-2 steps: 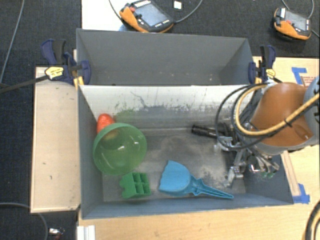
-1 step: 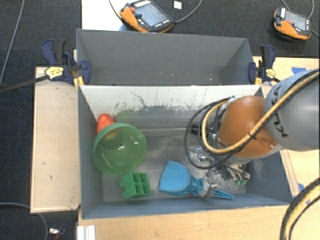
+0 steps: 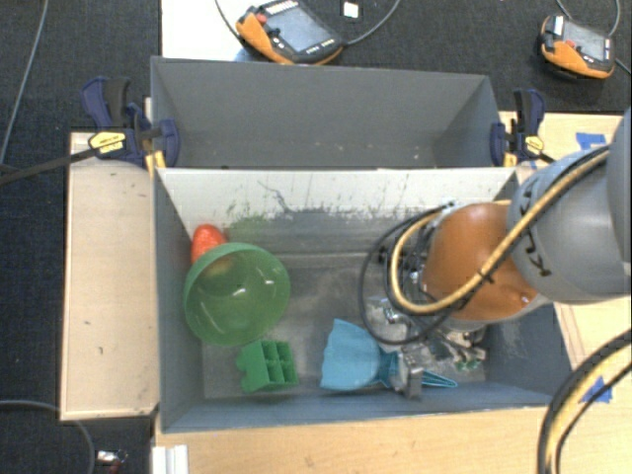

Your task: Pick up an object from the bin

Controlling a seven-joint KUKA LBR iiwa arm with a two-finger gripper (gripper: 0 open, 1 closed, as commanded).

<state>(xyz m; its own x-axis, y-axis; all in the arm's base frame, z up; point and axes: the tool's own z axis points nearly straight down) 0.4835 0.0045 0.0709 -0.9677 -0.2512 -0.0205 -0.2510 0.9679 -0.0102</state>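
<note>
My gripper (image 3: 413, 375) sits low near the front wall of the bin (image 3: 326, 117), touching or just above the right edge of a light blue cloth (image 3: 351, 358) that lies flat and rumpled on the floor. Whether the gripper is open or closed I cannot tell, nor whether it has any of the cloth, because my orange wrist cover and cables hide it. To do this well, I judge I should bite a raised fold rather than the flat part, close fully, and lift straight up so the cloth does not slip out or drag. The floor is smooth grey metal, so a thin edge will likely slide instead of bunching. Room is tight: the front wall is just beside me, and a small green and white thing (image 3: 470, 359) lies near on the view's right. The green block (image 3: 267, 365) and green bowl (image 3: 237, 292) are close together.
</note>
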